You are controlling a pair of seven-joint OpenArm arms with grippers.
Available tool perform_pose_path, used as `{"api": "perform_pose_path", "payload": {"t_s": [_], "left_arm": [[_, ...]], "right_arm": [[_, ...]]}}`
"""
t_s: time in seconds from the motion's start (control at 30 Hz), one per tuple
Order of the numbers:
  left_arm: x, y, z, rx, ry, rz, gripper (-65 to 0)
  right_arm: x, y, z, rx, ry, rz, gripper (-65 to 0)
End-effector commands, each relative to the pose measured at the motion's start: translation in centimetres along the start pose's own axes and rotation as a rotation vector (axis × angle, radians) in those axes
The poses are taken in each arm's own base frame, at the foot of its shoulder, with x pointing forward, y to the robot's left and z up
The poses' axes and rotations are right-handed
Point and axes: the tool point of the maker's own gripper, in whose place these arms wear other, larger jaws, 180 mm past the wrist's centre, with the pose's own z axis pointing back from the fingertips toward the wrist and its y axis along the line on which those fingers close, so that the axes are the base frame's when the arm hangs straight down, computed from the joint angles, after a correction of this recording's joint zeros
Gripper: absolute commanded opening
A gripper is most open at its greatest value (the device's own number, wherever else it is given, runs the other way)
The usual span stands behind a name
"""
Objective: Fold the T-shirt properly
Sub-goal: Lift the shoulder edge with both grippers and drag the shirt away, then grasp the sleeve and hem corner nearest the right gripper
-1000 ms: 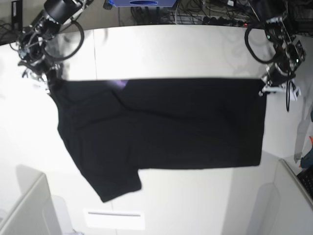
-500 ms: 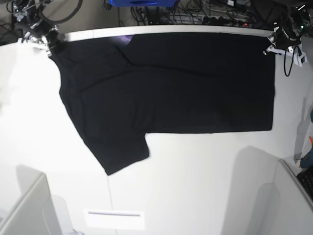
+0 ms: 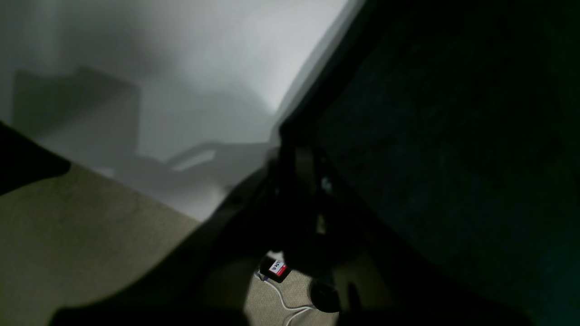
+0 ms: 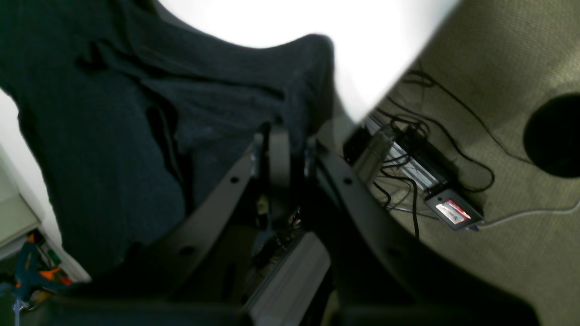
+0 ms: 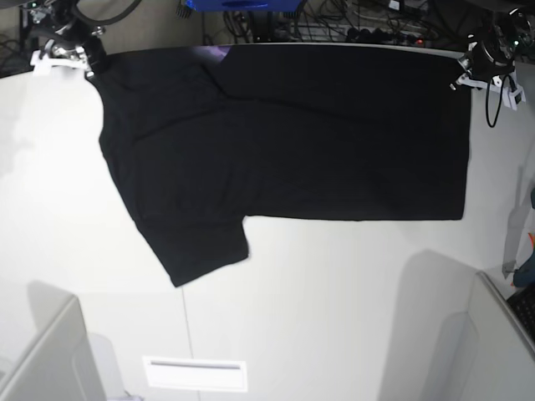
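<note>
The black T-shirt [image 5: 284, 138] lies plain side up and stretched wide along the far part of the white table [image 5: 334, 301], one sleeve [image 5: 201, 251] pointing to the front left. A sliver of purple [image 5: 216, 53] shows at its far edge. My right gripper [image 5: 88, 63] is shut on the shirt's far left corner; in the right wrist view its fingers [image 4: 278, 154] pinch the dark cloth [image 4: 113, 136]. At the far right corner my left gripper [image 5: 464, 77] is shut on the shirt; in the left wrist view it [image 3: 299, 167] clamps the cloth's edge [image 3: 453, 158].
Cables and a power strip [image 5: 359, 29] lie beyond the table's far edge, above carpet [image 4: 498, 54]. Grey partitions stand at the front left [image 5: 42, 359] and front right [image 5: 501, 334]. A white label [image 5: 196, 373] lies near the front edge.
Both grippers have pulled the shirt's held edge away to the table's far edge, and the whole shirt slid that way with them. Both grips stayed shut.
</note>
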Motion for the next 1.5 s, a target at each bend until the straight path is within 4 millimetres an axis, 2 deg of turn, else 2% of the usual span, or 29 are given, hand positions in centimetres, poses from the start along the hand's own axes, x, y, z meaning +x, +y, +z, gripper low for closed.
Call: {"api": "perform_pose_path", "payload": {"t_s": [0.0,0.07,0.1,0.17,0.23,0.3,0.33,0.43,0.5,0.6,0.67,0.73,0.83,0.93,1.0,1.07,1.1,1.17,1.23,1.3,1.4,1.47], "left_arm": [[1.0,0.3,0.6,0.012,-0.031,-0.021,-65.0],[1.2,0.5,0.8,0.017,-0.039,-0.020,-65.0],[1.6,0.8,1.2,0.023,-0.054,-0.013,-58.7],[2.3,1.2,1.9,0.031,-0.088,0.008,-38.8],[3.3,1.7,2.8,0.043,-0.130,0.024,-18.1],[4.2,2.1,3.6,0.053,-0.165,0.031,-3.5],[4.6,2.1,3.8,0.055,-0.177,0.030,0.0],[4.9,2.2,4.0,0.056,-0.187,0.031,0.0],[5.4,1.8,4.0,0.047,-0.201,0.033,0.0],[6.6,1.1,4.5,0.036,-0.235,0.015,0.0],[7.2,0.5,5.0,0.026,-0.258,0.001,0.0],[8.2,-0.5,5.6,0.008,-0.294,-0.020,-1.5],[10.1,-2.5,6.2,-0.036,-0.354,-0.029,-14.2],[11.8,-4.0,6.4,-0.073,-0.390,-0.015,-33.9],[12.4,-4.6,6.5,-0.085,-0.363,-0.031,-47.6],[12.9,-5.3,6.6,-0.101,-0.335,-0.038,-61.9],[13.0,-5.6,6.7,-0.108,-0.325,-0.036,-65.0],[13.3,-5.9,6.8,-0.117,-0.325,-0.035,-65.0],[13.5,-5.9,6.8,-0.117,-0.329,-0.033,-65.0],[13.5,-5.9,6.9,-0.114,-0.331,-0.035,-65.0],[13.7,-5.8,7.0,-0.111,-0.332,-0.044,-65.0],[13.8,-5.8,7.0,-0.110,-0.333,-0.043,-65.0]], "right_arm": [[1.1,0.5,0.5,0.014,-0.037,0.019,-65.0],[1.2,0.4,0.6,0.013,-0.038,0.021,-65.0],[1.3,0.4,0.6,0.010,-0.041,0.023,-60.0],[1.3,0.3,0.6,0.008,-0.040,0.022,-48.0],[1.2,0.2,0.7,0.004,-0.040,0.022,-40.8],[1.8,0.2,0.8,-0.001,-0.047,0.036,-36.5],[2.4,0.1,1.0,-0.007,-0.054,0.050,-34.5],[3.7,0.0,1.4,-0.016,-0.075,0.078,-30.3],[5.0,0.3,1.9,-0.020,-0.104,0.109,-29.9],[7.7,1.4,2.7,-0.011,-0.188,0.165,-29.7],[10.0,3.3,3.0,0.018,-0.241,0.216,-29.7],[11.9,7.1,2.5,0.081,-0.244,0.293,-29.7],[13.1,13.5,0.2,0.188,-0.187,0.414,-29.7],[13.6,19.9,-3.3,0.260,-0.110,0.525,-29.6],[13.6,23.2,-5.6,0.258,-0.063,0.594,-27.0],[13.8,25.5,-8.2,0.219,-0.035,0.651,-20.1],[14.3,26.3,-9.6,0.185,-0.042,0.677,-17.3],[14.9,27.8,-11.7,0.152,-0.051,0.736,-14.4],[14.5,29.2,-13.3,0.162,-0.021,0.817,-14.1],[13.5,29.9,-14.8,0.175,0.028,0.882,-14.1],[13.0,29.4,-16.9,0.152,0.045,0.896,-14.1],[12.4,28.4,-17.8,0.125,0.066,0.906,-14.1]]}}
